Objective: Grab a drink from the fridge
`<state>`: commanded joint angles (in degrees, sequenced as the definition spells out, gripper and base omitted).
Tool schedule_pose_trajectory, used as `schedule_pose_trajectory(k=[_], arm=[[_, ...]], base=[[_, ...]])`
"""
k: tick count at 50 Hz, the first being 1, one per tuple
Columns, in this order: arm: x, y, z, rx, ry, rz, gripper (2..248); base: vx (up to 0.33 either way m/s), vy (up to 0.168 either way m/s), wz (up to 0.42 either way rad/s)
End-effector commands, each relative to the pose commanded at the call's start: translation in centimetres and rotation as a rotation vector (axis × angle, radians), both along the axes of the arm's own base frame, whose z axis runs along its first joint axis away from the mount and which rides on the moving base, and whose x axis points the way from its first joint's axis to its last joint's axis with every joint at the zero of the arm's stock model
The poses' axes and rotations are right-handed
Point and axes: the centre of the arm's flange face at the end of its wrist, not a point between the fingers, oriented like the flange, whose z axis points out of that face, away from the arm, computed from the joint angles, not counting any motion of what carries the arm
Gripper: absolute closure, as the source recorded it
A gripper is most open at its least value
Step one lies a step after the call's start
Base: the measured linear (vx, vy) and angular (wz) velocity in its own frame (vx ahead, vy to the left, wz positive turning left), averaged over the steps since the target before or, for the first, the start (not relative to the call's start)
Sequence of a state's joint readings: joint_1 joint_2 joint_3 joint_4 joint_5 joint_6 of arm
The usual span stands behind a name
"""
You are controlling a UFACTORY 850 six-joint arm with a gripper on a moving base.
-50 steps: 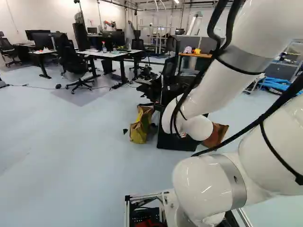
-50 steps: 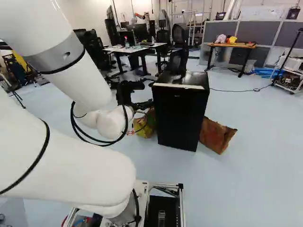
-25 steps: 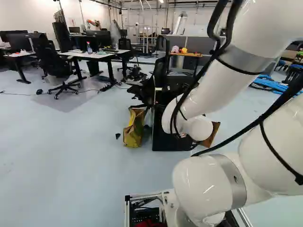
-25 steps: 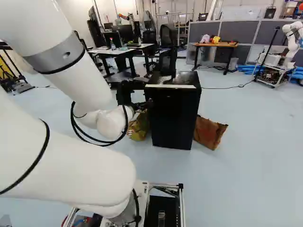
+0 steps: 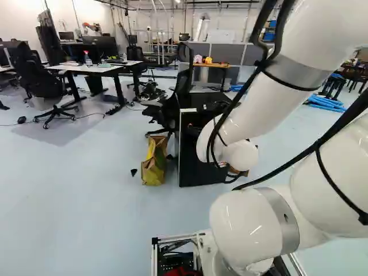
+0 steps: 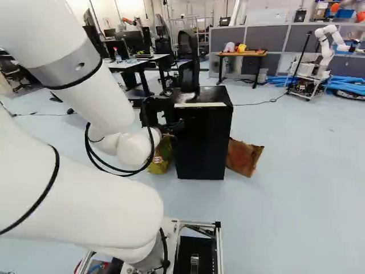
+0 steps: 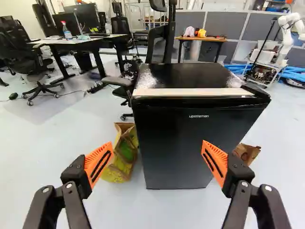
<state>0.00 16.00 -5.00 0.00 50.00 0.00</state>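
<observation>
1. Black fridge (image 5: 192, 164) in the left base view, standing upright on the floor, partly hidden behind the white arm (image 5: 253, 112). The drink shows nowhere; presumably it is inside.
2. In the right base view the fridge is ahead of the arm, its long axis vertical. The dark wrist end overlaps its edge by the patterned bag (image 6: 161, 157), so contact cannot be judged from here.
3. In the wrist view the fridge stands straight ahead of the fingers (image 7: 219, 157), its door (image 7: 190, 138) facing them and shut. A pale strip (image 7: 190, 92) runs across its upper front edge. The fingers are spread wide and grasp nothing; the door appears well apart, beyond them.
4. The next move probably turns on that upper front edge: it lies crosswise ahead, and likely needs hooking at one end. Driving straight in might only push against the door.
</observation>
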Motion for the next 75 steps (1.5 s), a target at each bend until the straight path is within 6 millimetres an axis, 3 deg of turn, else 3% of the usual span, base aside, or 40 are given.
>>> schedule_pose_trajectory(k=[43,75], arm=[[0.1,0.7,0.0,0.001,0.001,0.026,3],[3.7,3.4,0.4,0.055,0.018,-0.003,3]], base=[[0.022,0.009,-0.058],[0.000,0.000,0.000]])
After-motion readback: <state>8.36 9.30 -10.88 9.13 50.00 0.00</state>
